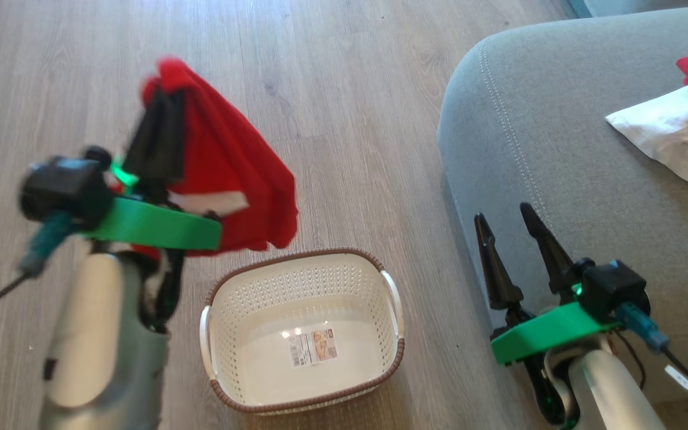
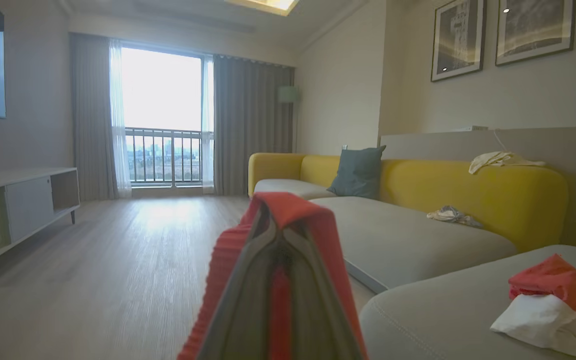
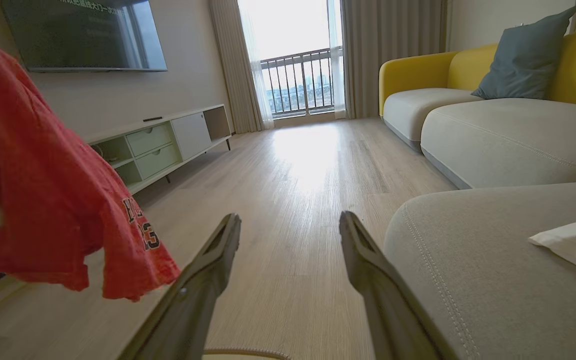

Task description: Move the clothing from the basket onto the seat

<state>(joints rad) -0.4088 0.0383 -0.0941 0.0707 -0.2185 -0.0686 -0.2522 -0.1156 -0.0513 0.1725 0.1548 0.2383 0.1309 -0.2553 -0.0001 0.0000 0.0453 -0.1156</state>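
My left gripper (image 1: 162,98) is shut on a red garment (image 1: 230,173) with a white stripe and holds it in the air above and left of the basket. The cloth drapes over the closed fingers (image 2: 248,300) in the left wrist view and hangs at the left of the right wrist view as red fabric (image 3: 43,200). The cream basket (image 1: 296,255) stands on the floor with only a label on its bottom. A red and white garment (image 1: 672,128) lies on the grey seat (image 1: 559,149). My right gripper (image 1: 502,214) is open and holds nothing, beside the seat's front edge.
Wooden floor (image 1: 350,89) stretches ahead and to the left. A long sofa with a yellow back (image 2: 493,195) and a blue-grey cushion (image 2: 358,172) continues beyond the seat. A low TV cabinet (image 3: 163,145) lines the left wall.
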